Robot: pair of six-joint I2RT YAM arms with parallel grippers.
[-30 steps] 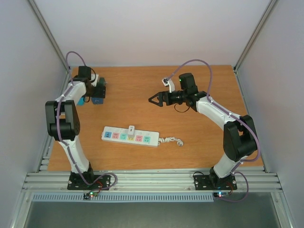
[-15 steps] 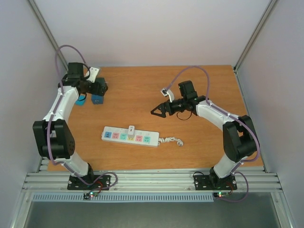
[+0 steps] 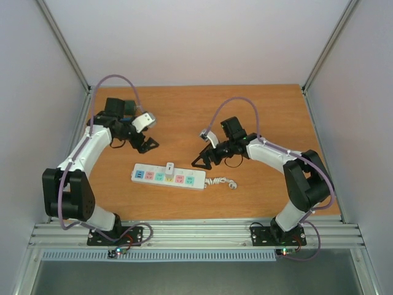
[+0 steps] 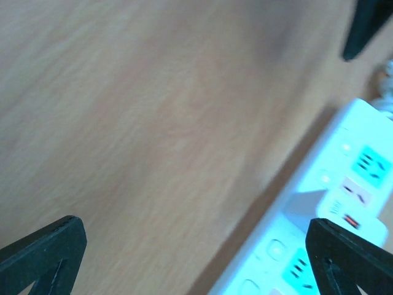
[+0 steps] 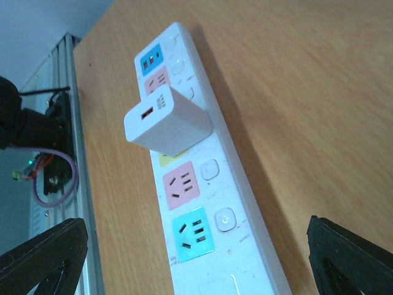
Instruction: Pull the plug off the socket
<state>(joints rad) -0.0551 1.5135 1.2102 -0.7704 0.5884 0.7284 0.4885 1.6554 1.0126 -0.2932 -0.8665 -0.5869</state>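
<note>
You are risking the unpinned power strip ahead lifting with its plug, since your left gripper and right gripper are hanging open, empty.

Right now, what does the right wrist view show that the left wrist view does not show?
Only the right wrist view shows the blue panel at the far end of the socket and the left arm's base by the metal rail. Only the left wrist view, blurred, shows the curly cord and a dark tip of the right arm's jaws. Both show the socket, the white plug standing in it, the wooden table and their own jaws wide open.
</note>
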